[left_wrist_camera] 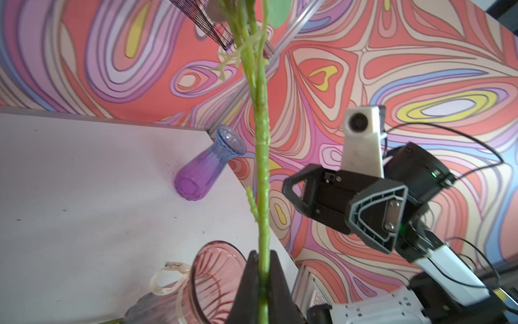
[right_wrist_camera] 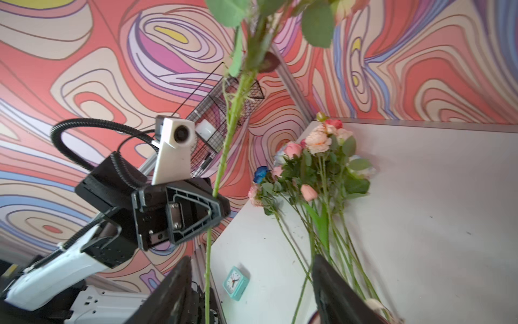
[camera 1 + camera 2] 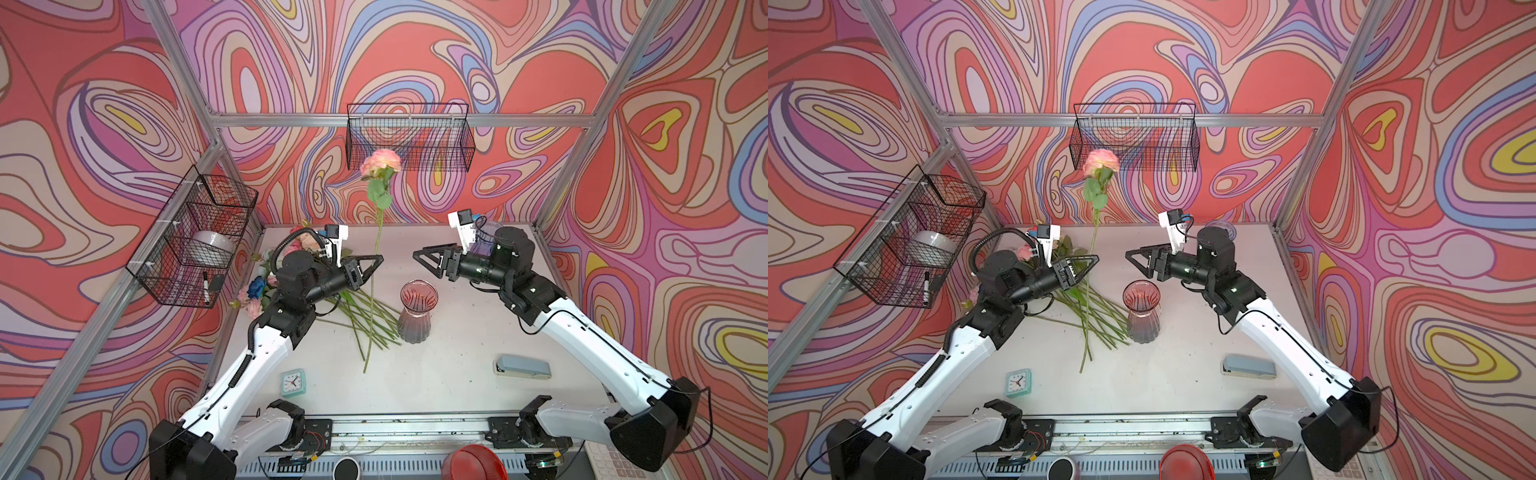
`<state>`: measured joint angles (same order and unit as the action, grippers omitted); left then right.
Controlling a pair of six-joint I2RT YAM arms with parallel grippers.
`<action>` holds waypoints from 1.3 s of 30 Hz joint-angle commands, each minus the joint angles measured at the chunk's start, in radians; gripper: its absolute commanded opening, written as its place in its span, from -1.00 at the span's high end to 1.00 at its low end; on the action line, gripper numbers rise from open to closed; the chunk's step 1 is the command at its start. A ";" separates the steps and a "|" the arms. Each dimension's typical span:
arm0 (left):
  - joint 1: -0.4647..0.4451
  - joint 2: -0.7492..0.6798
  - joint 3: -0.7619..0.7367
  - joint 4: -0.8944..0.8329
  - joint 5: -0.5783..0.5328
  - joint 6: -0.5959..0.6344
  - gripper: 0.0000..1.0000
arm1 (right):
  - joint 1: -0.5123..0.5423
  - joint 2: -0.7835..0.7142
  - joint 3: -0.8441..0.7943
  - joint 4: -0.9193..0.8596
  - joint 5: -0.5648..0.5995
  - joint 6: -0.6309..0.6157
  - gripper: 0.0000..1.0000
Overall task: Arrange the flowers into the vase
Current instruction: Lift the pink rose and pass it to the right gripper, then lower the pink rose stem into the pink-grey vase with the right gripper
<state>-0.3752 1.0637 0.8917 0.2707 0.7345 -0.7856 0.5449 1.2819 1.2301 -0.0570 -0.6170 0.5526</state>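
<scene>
In both top views the pink rose (image 3: 376, 190) runs along a 12-to-6 line: its bloom is raised at the 12 o'clock end, in front of the wire basket (image 3: 436, 141) on the back wall, and its cut end points to 6 o'clock, low over the table (image 3: 457, 374). Whether that end touches the table cannot be told. The left gripper (image 3: 377, 261) is clamped tight on the stem about halfway along, reaching in from 8 o'clock. In the left wrist view the stem passes straight between its closed fingers (image 1: 277, 283). The right gripper (image 3: 424, 262) faces it from 3 o'clock, jaws spread wide and empty, clear of the stem. The pink glass vase (image 3: 417, 311) stands upright at 4 o'clock of the left gripper, just beside the lower stem. The other flowers (image 2: 319, 165) lie heaped at 9 o'clock under the left arm, their stems fanning towards the vase. A purple vase (image 1: 207, 165) stands upright at the far corner. An alarm clock (image 3: 293, 382) and a stapler (image 3: 523, 368) sit near the front edge.
</scene>
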 commanded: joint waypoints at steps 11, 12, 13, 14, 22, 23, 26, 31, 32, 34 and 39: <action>-0.080 -0.035 -0.008 0.192 0.174 -0.059 1.00 | 0.156 0.085 0.137 0.079 0.002 -0.005 0.41; -0.082 -0.036 -0.009 0.186 0.171 -0.058 1.00 | 0.158 0.078 0.133 0.080 0.010 -0.005 0.55; -0.081 -0.036 -0.011 0.184 0.169 -0.058 1.00 | 0.158 0.072 0.128 0.080 0.018 -0.006 0.68; -0.081 -0.038 -0.014 0.184 0.169 -0.059 1.00 | 0.158 0.064 0.126 0.081 0.023 -0.005 0.81; -0.082 -0.091 -0.008 0.102 0.076 -0.032 -0.45 | 0.158 -0.021 0.170 -0.059 0.168 -0.101 1.00; -0.081 -0.115 -0.001 0.063 0.049 -0.012 -0.50 | 0.158 -0.038 0.184 -0.100 0.204 -0.132 1.00; -0.081 -0.197 0.021 -0.124 -0.094 0.098 -0.66 | 0.158 -0.088 0.221 -0.195 0.327 -0.211 1.00; -0.081 -0.329 0.013 -0.377 -0.398 0.232 -0.83 | 0.158 -0.117 0.310 -0.280 0.513 -0.323 1.00; -0.082 -0.349 0.003 -0.405 -0.433 0.243 -0.85 | 0.158 -0.112 0.333 -0.293 0.538 -0.341 1.00; -0.082 -0.384 -0.015 -0.443 -0.474 0.253 -0.86 | 0.158 -0.099 0.379 -0.316 0.576 -0.371 1.00; -0.081 -0.452 -0.058 -0.500 -0.538 0.262 -0.89 | 0.158 -0.062 0.468 -0.350 0.612 -0.413 1.00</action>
<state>-0.4526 0.6323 0.8589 -0.1314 0.2871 -0.5640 0.7017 1.1908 1.6608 -0.3496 -0.0731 0.2020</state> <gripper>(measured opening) 0.932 0.059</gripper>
